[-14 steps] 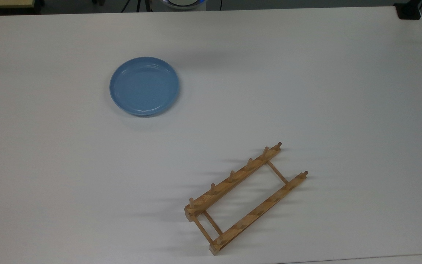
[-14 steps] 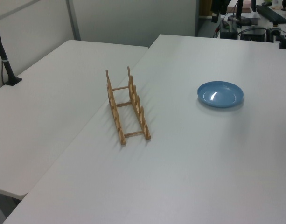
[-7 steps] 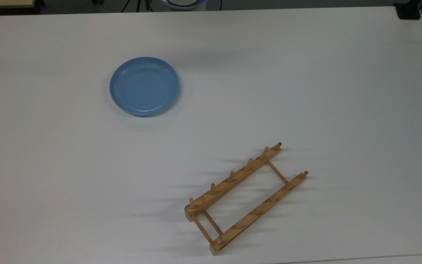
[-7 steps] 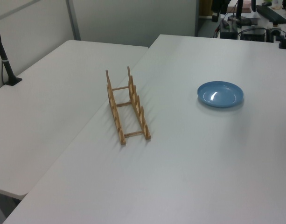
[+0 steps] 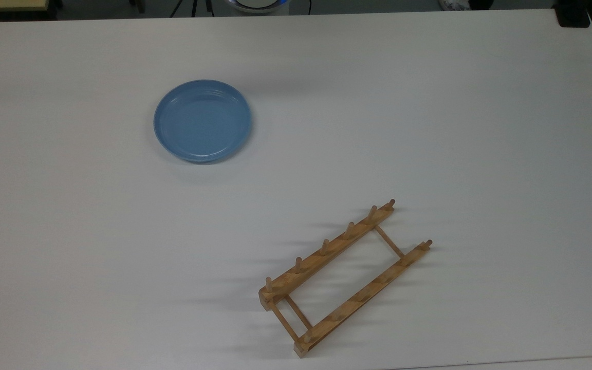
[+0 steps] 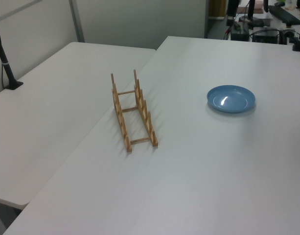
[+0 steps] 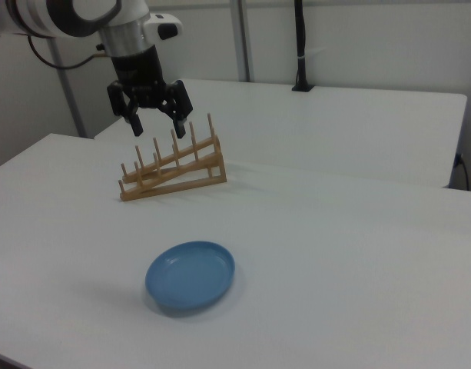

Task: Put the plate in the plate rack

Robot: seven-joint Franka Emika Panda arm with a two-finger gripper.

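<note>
Round light-blue glossy plate [image 5: 202, 121] lies flat on desk [image 5: 429, 128], well apart from light-brown wooden pegged rack [image 5: 345, 277]; hand [image 7: 155, 125] spread, empty, ready.

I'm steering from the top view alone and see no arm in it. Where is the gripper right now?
Observer: In the right view, the gripper hangs in the air at the right view's upper left, above the plate rack as pictured.
Operator: Open or shut?
Observer: Open, its two fingers spread apart.
Operator: Carrying anything?
Observer: Nothing between the fingers; the plate lies flat on the table, well apart from the gripper.
</note>
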